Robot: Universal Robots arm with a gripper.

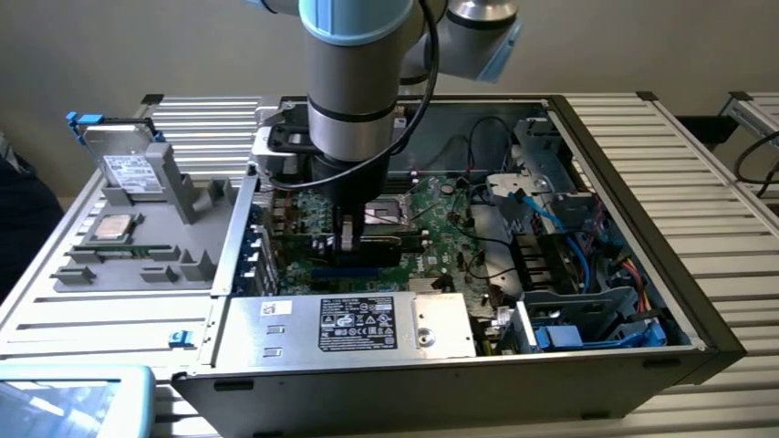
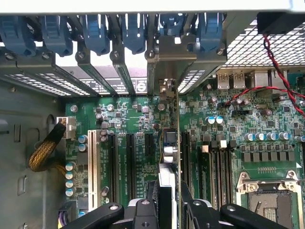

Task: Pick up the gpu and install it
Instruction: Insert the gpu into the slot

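Soft even light; case (image 1: 426, 388) shadowed inside; glare, perhaps backlight, through rear slots (image 2: 97, 81).

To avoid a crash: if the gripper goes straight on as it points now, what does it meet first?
Probably the motherboard, at its slots: the gripper points down, with the gpu it holds leading. Depth is unclear.

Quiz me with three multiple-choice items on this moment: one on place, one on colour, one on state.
1. The gpu is: A on the grey tray; B over the motherboard; C on the power supply.
2. The slot clips are: A blue; B red; C yellow.
3. The gripper is: A open and empty; B open beside the gpu; C shut on the gpu.
Answers: 1 B, the card stands edge-on over the green board. 2 A, the wrist view shows a row of blue ones. 3 C, its fingers press both faces of the card.
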